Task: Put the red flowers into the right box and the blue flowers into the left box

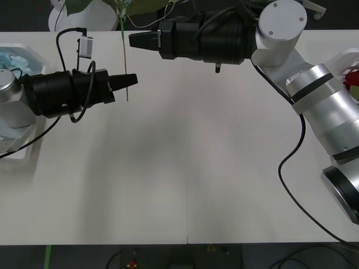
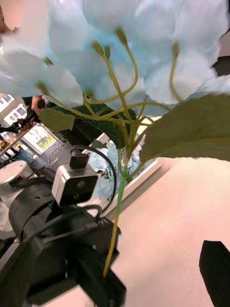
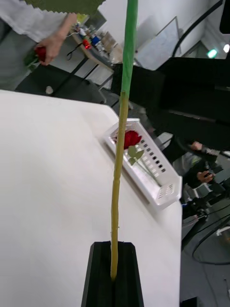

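Left gripper (image 1: 132,80) clenched on the blue flowers' (image 2: 143,57) stem end; right gripper (image 1: 134,40) state: open. Judged light, whippy, top-heavy: 1 mid-stem hold steadies better.

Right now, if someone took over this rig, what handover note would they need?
Left claw: shut on the blue flower low on its stem, over the table's left half.
Right claw: open, beside that stem, nearer the bloom.
Left box: at the left edge, other blue blooms already inside.
Right box: one red rose inside.
A person's hand beyond the table holds a second rose.
Left to do: carry the held flower to the left box and release it. The second rose probably still has to go in the right box.
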`<control>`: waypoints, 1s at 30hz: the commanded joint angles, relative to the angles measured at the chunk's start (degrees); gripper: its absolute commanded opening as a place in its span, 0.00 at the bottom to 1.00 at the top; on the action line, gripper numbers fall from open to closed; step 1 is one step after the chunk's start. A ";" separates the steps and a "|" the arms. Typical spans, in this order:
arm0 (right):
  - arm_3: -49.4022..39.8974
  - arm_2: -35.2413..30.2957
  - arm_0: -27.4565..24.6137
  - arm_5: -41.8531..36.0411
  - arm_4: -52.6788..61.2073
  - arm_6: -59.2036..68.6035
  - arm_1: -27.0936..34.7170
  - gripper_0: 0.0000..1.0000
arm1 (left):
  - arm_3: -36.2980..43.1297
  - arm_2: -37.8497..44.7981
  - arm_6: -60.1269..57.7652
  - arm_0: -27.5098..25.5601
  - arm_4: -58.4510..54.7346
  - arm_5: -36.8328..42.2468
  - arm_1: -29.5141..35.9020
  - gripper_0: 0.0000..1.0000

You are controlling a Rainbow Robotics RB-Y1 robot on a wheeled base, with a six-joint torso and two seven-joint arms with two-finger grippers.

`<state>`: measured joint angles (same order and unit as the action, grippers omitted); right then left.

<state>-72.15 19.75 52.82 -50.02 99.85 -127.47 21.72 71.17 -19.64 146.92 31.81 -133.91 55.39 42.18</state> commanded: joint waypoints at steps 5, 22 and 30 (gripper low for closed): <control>-3.70 0.38 3.00 -5.26 0.96 -0.76 6.58 0.99 | 1.16 8.82 1.79 -8.96 -0.57 1.38 12.31 0.00; -6.69 1.70 0.89 -23.90 4.21 -17.90 25.21 0.99 | -5.17 39.23 1.00 -18.10 32.66 8.77 21.19 0.00; -17.41 2.05 -8.69 -19.76 6.32 -27.53 35.23 0.99 | -6.31 54.79 -0.58 -18.10 58.32 18.70 21.54 0.00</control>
<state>-85.44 21.79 46.85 -71.21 105.04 -154.84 52.72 64.72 32.04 146.92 13.97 -79.77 72.90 60.41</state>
